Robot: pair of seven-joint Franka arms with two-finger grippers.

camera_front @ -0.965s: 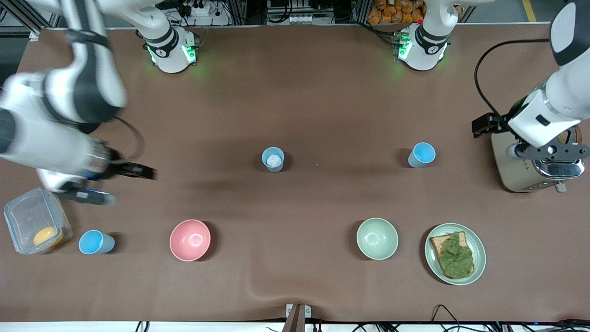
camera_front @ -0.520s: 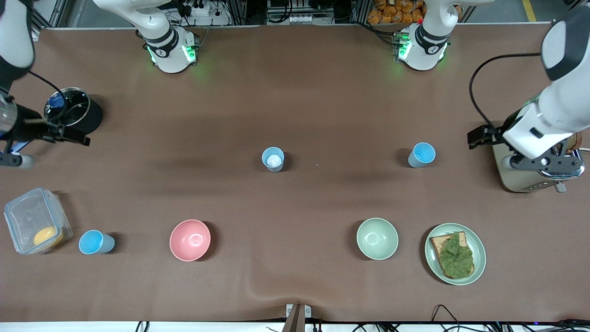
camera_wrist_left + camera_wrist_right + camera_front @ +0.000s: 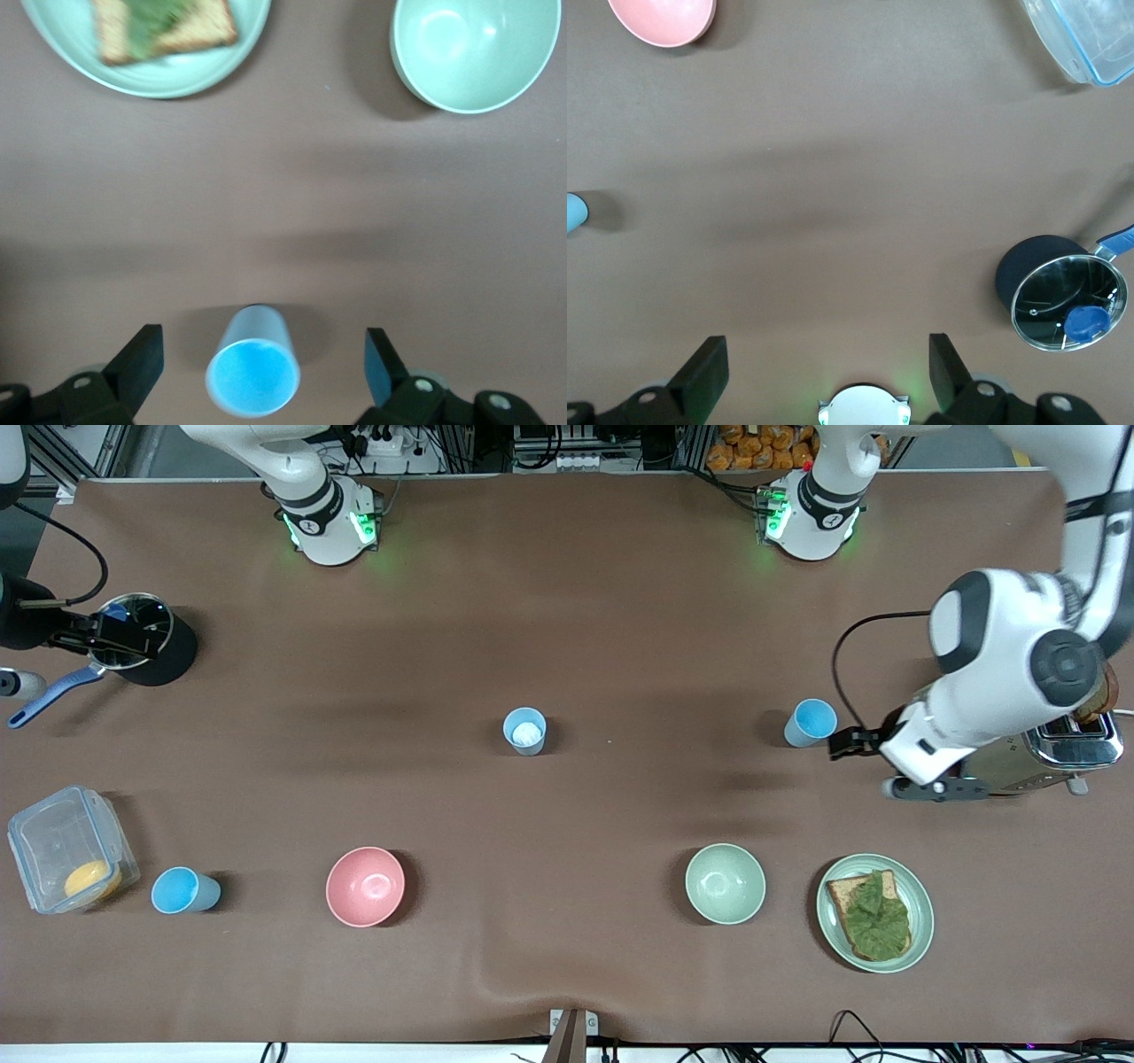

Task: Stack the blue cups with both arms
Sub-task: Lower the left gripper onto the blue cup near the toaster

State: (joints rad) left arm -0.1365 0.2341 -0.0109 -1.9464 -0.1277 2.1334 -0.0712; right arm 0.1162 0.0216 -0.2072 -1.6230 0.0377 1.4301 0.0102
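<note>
We are looking at a stacking job that is only just getting going: none of the blue cups is sitting inside another yet. We are counting three of them, all upright on the brown surface (image 3: 567, 602) and well apart. The cup with the whitish inside (image 3: 525, 732) is standing mid-surface. The second cup (image 3: 810, 722), sky-blue inside, is standing toward the left arm's end. The third cup (image 3: 183, 890) is standing nearer the front camera, toward the right arm's end, between the clear container (image 3: 69, 849) and the pink bowl (image 3: 365, 886).

The left gripper (image 3: 843, 742) is hanging just beside that second cup, and in the left wrist view we are seeing its fingers (image 3: 139, 361) spread wide with the cup (image 3: 254, 372) framed between them, gripping nothing. We are judging this as the approach to the first pick, with the grasp not yet made.

The right gripper (image 3: 120, 634) is hovering over the dark pot (image 3: 146, 640) with the glass lid, well away from every cup; its fingers (image 3: 702, 370) are wide apart and empty too.

So everything is left to do: grasping, carrying, nesting.
</note>
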